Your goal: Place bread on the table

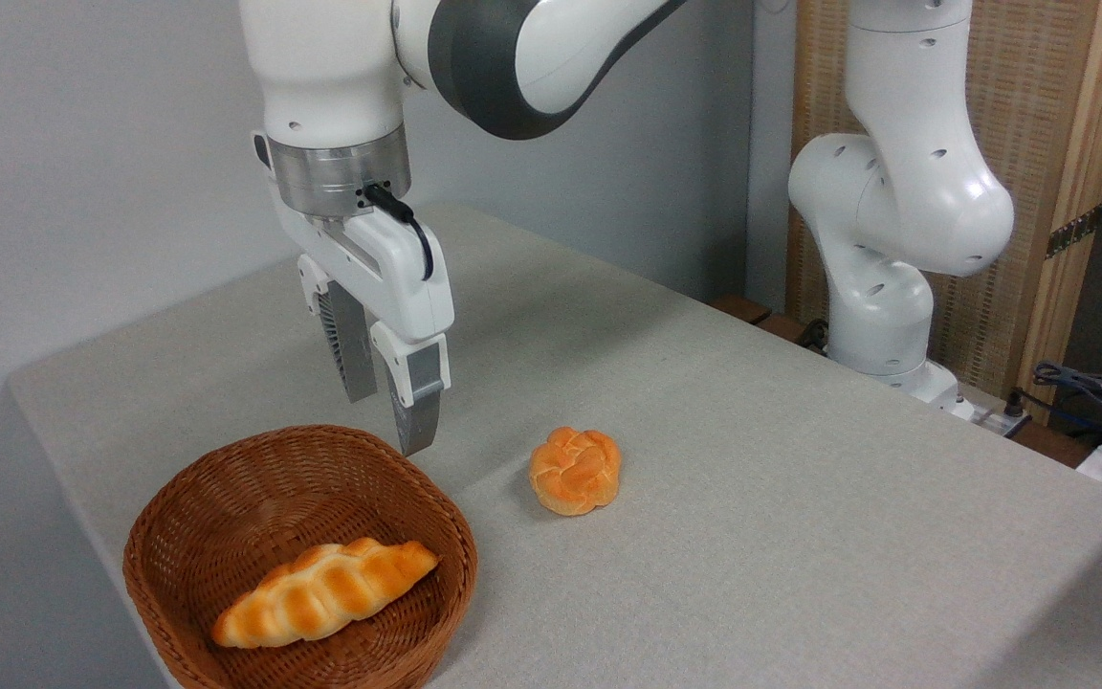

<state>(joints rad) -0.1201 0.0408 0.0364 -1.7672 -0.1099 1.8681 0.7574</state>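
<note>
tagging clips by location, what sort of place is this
Probably a robotics lab or test bench: a robot arm is mounted at a plain grey table, loose cables lie beside its base, and toy-like bread sits in a wicker basket.

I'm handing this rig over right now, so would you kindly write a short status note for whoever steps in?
End effector: empty, fingers apart, hanging above the far rim of the wicker basket.
Bread: the long braided loaf lies inside the basket, untouched.
Round bun: on the table, right of the basket, not part of the job.
Done: nothing yet.
Left: descend, grasp the loaf, lift it out, set it on the table.
</note>
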